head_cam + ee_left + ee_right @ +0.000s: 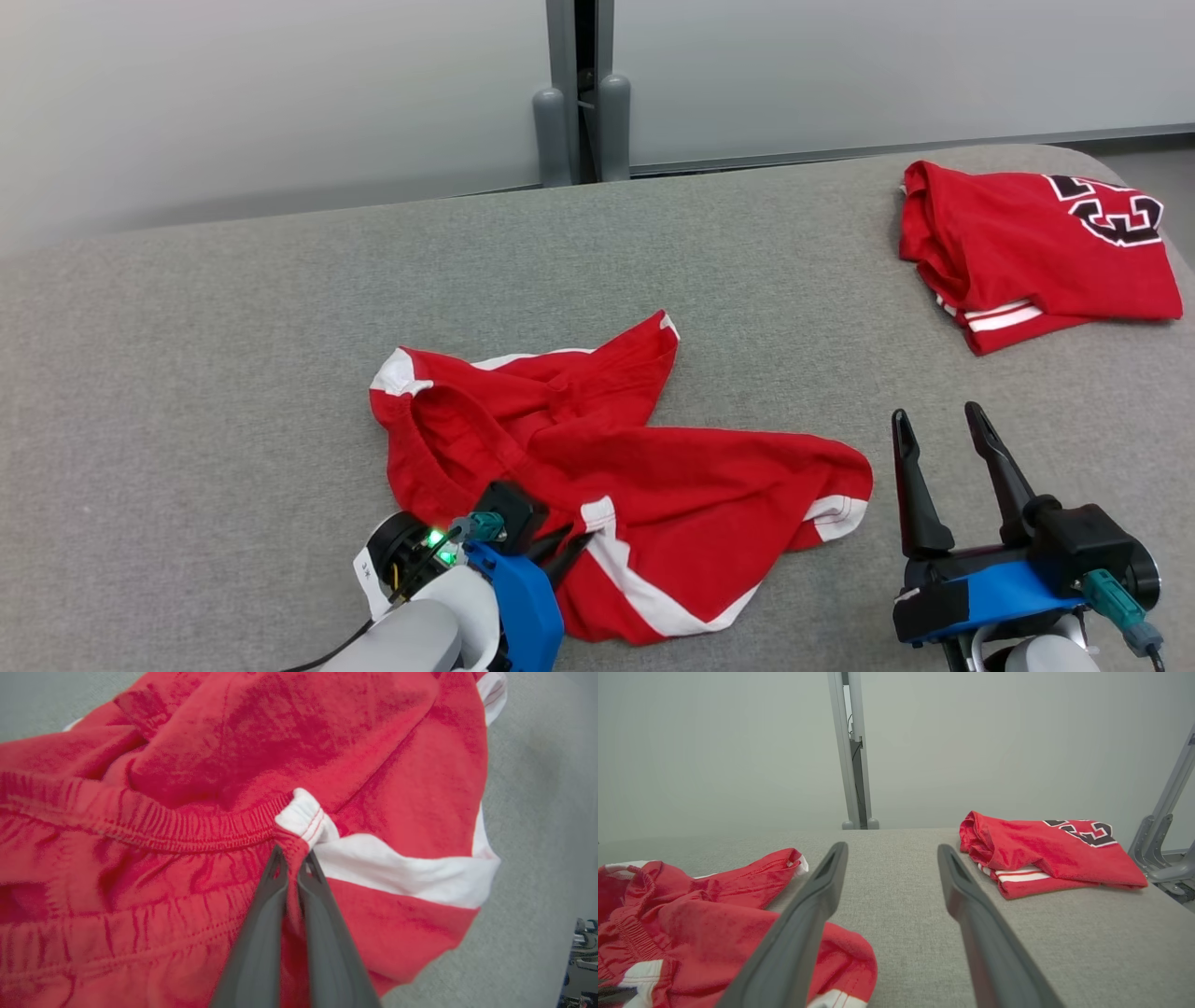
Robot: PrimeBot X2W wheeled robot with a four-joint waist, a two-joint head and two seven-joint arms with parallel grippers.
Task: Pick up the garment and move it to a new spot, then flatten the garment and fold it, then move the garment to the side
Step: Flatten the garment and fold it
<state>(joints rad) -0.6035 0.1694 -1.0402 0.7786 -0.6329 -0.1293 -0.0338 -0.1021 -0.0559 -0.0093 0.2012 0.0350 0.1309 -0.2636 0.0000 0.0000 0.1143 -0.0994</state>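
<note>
Left claw [292,857] tight on crumpled red garment [653,467]

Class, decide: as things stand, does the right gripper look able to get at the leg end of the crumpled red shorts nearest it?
Probably yes. The right gripper is open just beside the shorts, with bare grey surface between them. The folded jersey lies well aside.

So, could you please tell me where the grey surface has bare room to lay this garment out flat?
The widest bare stretch of the grey surface is left of the crumpled garment, up to the far edge. A narrower gap lies between it and the folded jersey. The near right is crowded by the right gripper, jaws open.
</note>
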